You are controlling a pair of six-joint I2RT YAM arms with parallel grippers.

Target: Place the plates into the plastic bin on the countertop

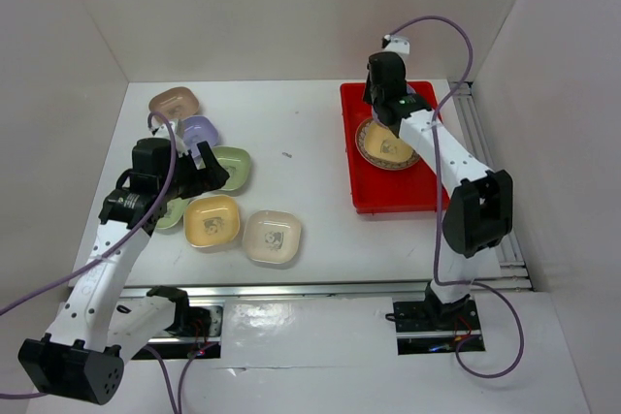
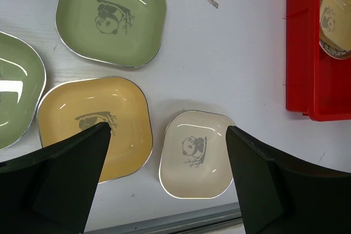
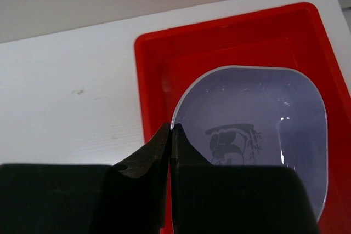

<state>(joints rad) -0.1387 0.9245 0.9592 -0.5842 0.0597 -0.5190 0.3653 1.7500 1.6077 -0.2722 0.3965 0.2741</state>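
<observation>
Over the red plastic bin (image 3: 151, 75): right gripper (image 3: 171, 131) with jaws pinched together on a plate rim; left gripper (image 2: 167, 130) spread wide, holding nothing.
Left of the bin on the matte white countertop (image 1: 310, 143), nearest first: glossy cream plate (image 2: 194, 154), yellow plate (image 2: 93, 116), green plate (image 2: 109, 17), all rounded-square, silver-edged, panda print at centre. The held plate (image 3: 263, 113) has the same shape and reads bluish in the wrist view. Inside the bin lies a round plate (image 1: 367, 147) with a brown patterned rim.

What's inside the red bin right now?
In the red bin: a round lattice-rimmed plate with a panda-print square plate over it, rim pinched by the right gripper. Anything beneath them is covered.
</observation>
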